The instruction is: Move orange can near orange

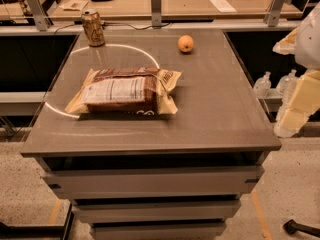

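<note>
The orange can stands upright at the far left corner of the grey table. It is golden-orange with dark markings and a silver top. The orange, a small round fruit, lies near the far edge, right of centre and well apart from the can. My gripper and its pale arm hang off the table's right side, at the right edge of the view, away from both things and holding nothing that I can see.
A large brown and white snack bag lies flat on the table's left middle, in front of the can. Plastic bottles stand low to the right of the table. A wooden desk with metal posts runs behind the far edge.
</note>
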